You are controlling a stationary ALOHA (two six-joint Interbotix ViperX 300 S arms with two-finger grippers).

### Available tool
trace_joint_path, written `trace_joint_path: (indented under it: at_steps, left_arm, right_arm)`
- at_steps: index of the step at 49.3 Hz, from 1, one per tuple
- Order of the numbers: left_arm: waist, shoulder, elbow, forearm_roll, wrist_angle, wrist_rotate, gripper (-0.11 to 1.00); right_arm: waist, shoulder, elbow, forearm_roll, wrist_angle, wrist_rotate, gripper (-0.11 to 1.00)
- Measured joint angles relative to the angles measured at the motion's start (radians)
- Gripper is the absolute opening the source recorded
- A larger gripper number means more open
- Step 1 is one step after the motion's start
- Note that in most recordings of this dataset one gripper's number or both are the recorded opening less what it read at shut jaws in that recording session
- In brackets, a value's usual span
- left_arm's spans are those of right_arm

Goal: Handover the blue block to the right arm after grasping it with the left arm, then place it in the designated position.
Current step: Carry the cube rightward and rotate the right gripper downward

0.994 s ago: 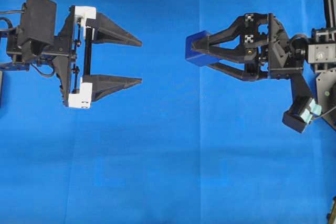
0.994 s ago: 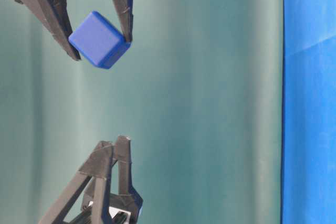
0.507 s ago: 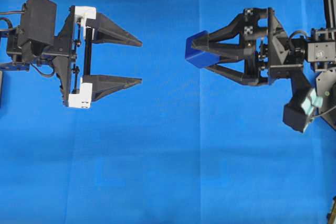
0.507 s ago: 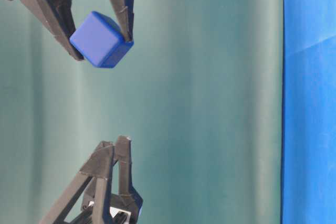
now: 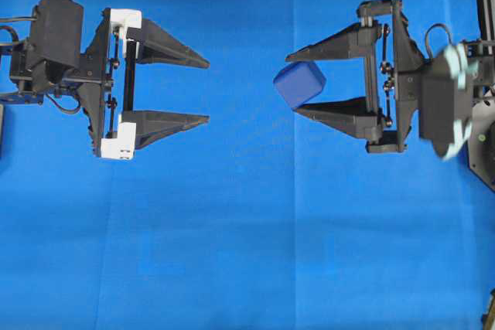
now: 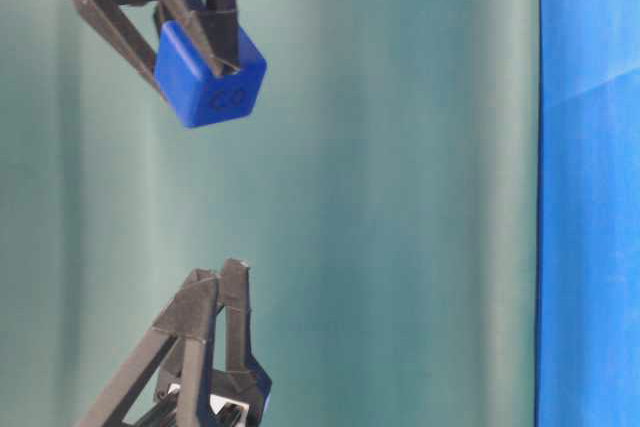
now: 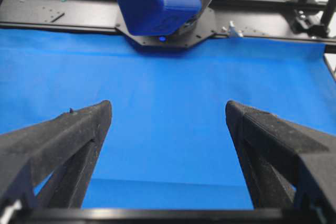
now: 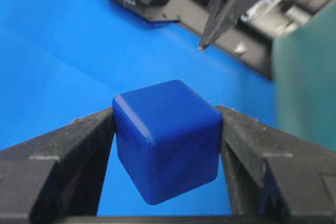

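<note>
Handover complete: the right gripper [image 5: 300, 83], right of centre in the overhead frame, clamps the blue block [image 5: 299, 83] above the cloth [image 5: 247, 229]. The left gripper [image 5: 207, 90] stands spread and empty. Placement remains.

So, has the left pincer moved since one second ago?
No. In the overhead view the left pincer sits at the same place over the blue cloth, open, while the right pincer has rolled with the blue block.

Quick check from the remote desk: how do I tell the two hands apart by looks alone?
Both are black with long pointed fingers. The left hand has white plastic brackets at the finger bases and a black cable loop behind. The right hand has none; a pale teal-edged black box sits behind it.
</note>
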State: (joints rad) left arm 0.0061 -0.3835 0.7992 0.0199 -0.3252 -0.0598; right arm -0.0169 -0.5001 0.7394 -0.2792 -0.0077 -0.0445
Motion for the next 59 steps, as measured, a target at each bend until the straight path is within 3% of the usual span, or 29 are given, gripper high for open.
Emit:
trace_joint_path:
  at_steps: [10, 21, 59]
  left_arm:
    - [-0.002, -0.002, 0.000, 0.000, 0.000, 0.003, 0.93]
    - [-0.002, -0.002, 0.000, 0.000, 0.000, 0.003, 0.93]
    - [-0.003, -0.002, 0.000, 0.000, 0.000, 0.003, 0.93]
  right_arm:
    - [0.000, 0.002, 0.000, 0.003, 0.005, 0.272, 0.52]
    - [0.002, 0.000, -0.002, 0.003, 0.003, 0.442, 0.52]
    - [0.002, 0.002, -0.002, 0.003, 0.008, 0.469, 0.52]
